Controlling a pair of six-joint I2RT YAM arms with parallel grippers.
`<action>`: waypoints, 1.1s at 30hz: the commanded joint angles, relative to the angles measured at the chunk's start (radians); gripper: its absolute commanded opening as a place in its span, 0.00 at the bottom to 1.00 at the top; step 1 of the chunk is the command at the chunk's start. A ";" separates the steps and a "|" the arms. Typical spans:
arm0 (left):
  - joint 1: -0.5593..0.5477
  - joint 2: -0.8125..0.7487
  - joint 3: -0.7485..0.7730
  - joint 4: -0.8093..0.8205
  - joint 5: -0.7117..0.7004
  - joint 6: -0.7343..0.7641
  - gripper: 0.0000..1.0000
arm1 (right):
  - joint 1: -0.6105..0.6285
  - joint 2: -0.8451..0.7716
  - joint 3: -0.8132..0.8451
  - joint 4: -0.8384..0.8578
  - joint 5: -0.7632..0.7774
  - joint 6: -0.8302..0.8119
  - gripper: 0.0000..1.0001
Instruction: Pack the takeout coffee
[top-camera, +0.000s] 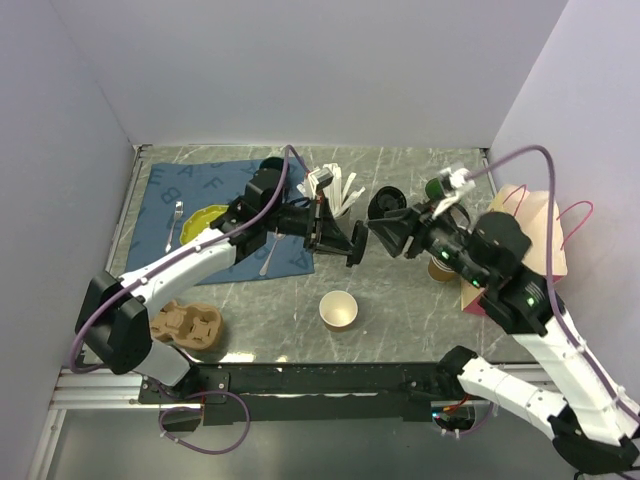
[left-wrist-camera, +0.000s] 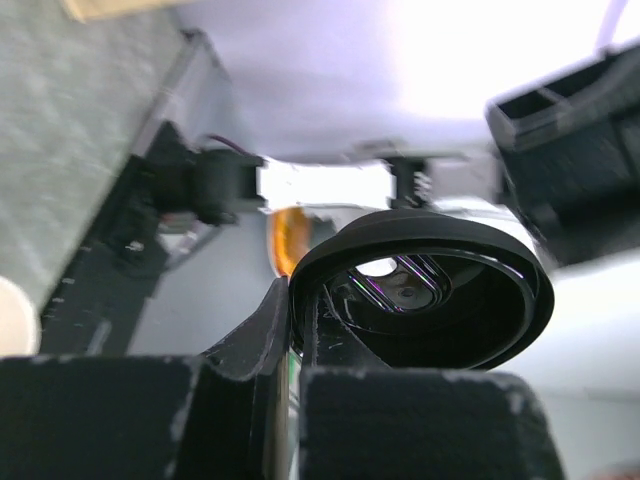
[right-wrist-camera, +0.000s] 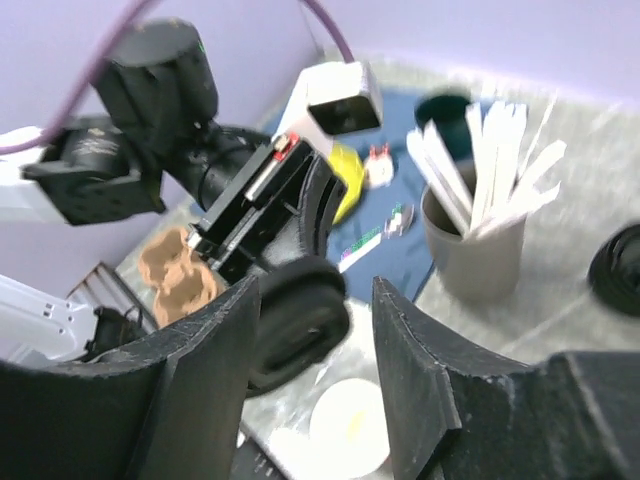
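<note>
The takeout coffee's tan paper cup (top-camera: 338, 310) stands uncapped on the table, also seen below my right jaws (right-wrist-camera: 352, 428). My left gripper (top-camera: 347, 240) is shut on the rim of a black lid (top-camera: 358, 240), held on edge above the table. In the left wrist view the lid (left-wrist-camera: 430, 300) sticks out past the pinching fingers (left-wrist-camera: 262, 335). My right gripper (top-camera: 380, 232) faces it from the right, open, close to the lid. In the right wrist view the lid (right-wrist-camera: 298, 322) lies in the gap between the spread fingers (right-wrist-camera: 425, 380), touching neither pad clearly.
A grey cup of white sticks (top-camera: 337, 190) and a stack of black lids (top-camera: 385, 203) stand behind the grippers. A paper bag (top-camera: 535, 235) stands at the right. A cardboard cup carrier (top-camera: 187, 326) lies at front left, a blue mat (top-camera: 190, 190) behind it.
</note>
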 joint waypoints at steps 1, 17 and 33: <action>0.023 -0.066 -0.038 0.291 0.167 -0.166 0.01 | -0.001 -0.039 -0.049 0.193 -0.040 -0.086 0.54; 0.022 -0.097 -0.087 0.523 0.185 -0.334 0.01 | -0.018 -0.010 -0.151 0.327 -0.343 0.018 0.44; 0.051 -0.101 -0.091 0.539 0.204 -0.339 0.01 | -0.028 -0.080 -0.143 0.218 -0.263 0.044 0.44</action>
